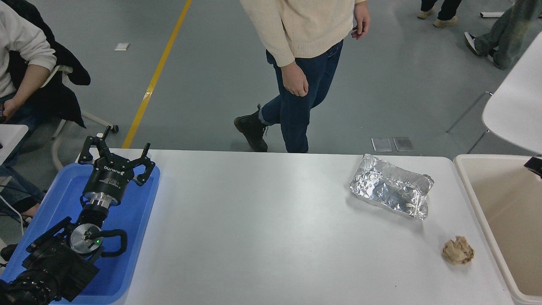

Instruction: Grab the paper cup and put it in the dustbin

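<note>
Item: paper cup. Count in view: none. No cup is being shown on the white rectangular table (262,228) or in the visible part of the large beige rectangular plastic dustbin (469,192). Its place cannot be told, and it is perhaps being hidden in the part of the bin cut off by the picture's edge.

Handling, as judged: the cup is being taken for light, thin-walled and easily crushed. It is best gripped gently across the side wall just below the rolled rim, where the paper is stiffest.

Dustbin: one, being kept against the table's right edge. Its smooth interior is showing bare.

Crinkled silver foil tray (391,191): one, lying near the table's far right corner.

Crumpled brown paper ball (458,250): one, lying near the right edge, on the near side of the foil tray and apart from it.

Blue plastic tray (127,237): one, at the table's left edge.

Left gripper (116,150): one, parked over the blue tray. Its fingers are being held spread apart, with nothing between them.

Right gripper (534,166): only a small black part is being shown at the picture's right edge, above the dustbin. Whether the claw is apart or together cannot be told.

Persons: one in a cream jumper (305,34) is standing beyond the table's far edge, and one is seated (21,51) at the far left.
</note>
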Robot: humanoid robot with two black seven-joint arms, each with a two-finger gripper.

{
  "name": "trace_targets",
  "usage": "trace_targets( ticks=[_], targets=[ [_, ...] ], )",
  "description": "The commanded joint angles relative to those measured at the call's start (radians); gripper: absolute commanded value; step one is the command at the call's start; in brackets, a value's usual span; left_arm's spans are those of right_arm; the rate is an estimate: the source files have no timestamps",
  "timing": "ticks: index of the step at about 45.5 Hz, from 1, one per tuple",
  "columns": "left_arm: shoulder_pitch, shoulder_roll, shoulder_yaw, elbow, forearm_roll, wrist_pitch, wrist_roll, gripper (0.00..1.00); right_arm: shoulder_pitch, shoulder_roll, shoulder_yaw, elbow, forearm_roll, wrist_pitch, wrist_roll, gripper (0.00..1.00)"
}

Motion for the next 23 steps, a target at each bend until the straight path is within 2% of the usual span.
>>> trace_targets(
  ticks=[1,7,12,19,23],
  targets=[
    [0.000,0.000,0.000,0.000,0.000,0.000,0.001,1.00,0.345,-0.018,-0.359,0.371,0.009,0.011,0.001,1.00],
    [0.000,0.000,0.000,0.000,0.000,0.000,0.003,1.00,0.434,-0.023,-0.401,0.535,0.006,0.041,0.000,1.00],
    [0.000,0.000,0.000,0.000,0.000,0.000,0.003,1.00,0.539,-0.006,-0.492,0.602,-0.001,0.135,0.001,1.00],
    [0.000,0.002,0.000,0.000,0.000,0.000,0.001,1.00,0.691,0.136,-0.628,0.605,-0.004,0.452,0.001,1.00],
    [0.002,0.002,0.000,0.000,-0.001,0.001,0.001,1.00,0.767,0.175,-0.657,0.605,-0.003,0.621,0.000,1.00]
  ],
)
